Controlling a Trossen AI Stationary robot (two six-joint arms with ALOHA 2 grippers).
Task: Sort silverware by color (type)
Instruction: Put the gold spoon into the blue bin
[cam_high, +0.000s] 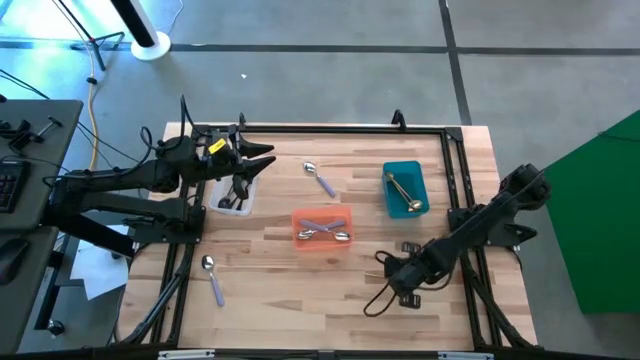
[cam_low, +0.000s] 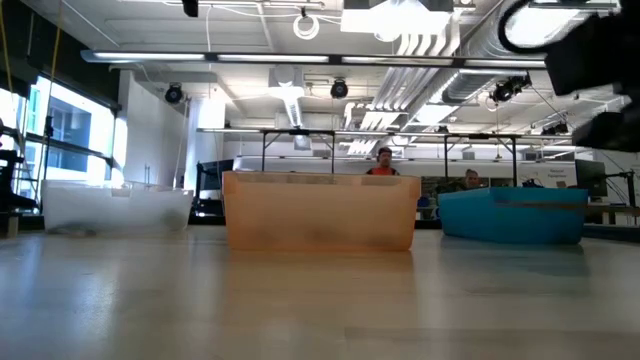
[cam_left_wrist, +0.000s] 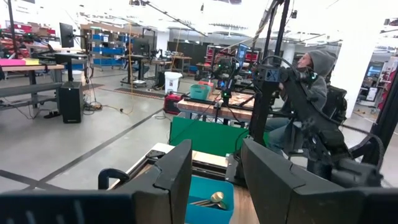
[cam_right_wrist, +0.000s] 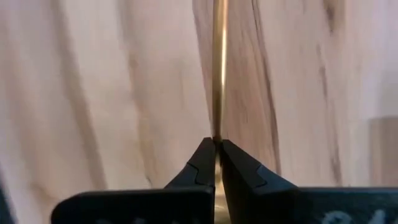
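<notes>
Right end effector (cam_right_wrist: 215, 163) is down at the near right part of the desk (cam_high: 270, 300), fingers pinched shut on the thin handle of a gold spoon (cam_right_wrist: 217, 74) that sticks out ahead of the tips over bare wood. The grip looks to be well down the handle, toward the bowl, on a narrow edge, so my guess is the spoon could swivel or slip out during the carry to the teal bin (cam_high: 405, 189), or swing and clip the bin wall on the drop. A loose black cable (cam_high: 378, 292) loops just beside that arm and might snag.

Near left corner: one lavender-handled spoon (cam_high: 212, 277) lies loose, not yet sorted. Mid desk, the orange bin (cam_high: 321, 228) holds lavender-handled spoons; another lavender one (cam_high: 319, 178) lies loose just behind it, between the clear bin (cam_high: 232, 196) and the teal bin. The teal bin already has gold spoons in it. Nothing sits on the straight line from the right arm to the teal bin.

Farther back on the left, the left end effector (cam_high: 252, 160) hangs above the clear bin with its fingers spread and nothing between them; black spoons (cam_high: 238, 190) lie in that bin. People sit in the room beyond the desk.
</notes>
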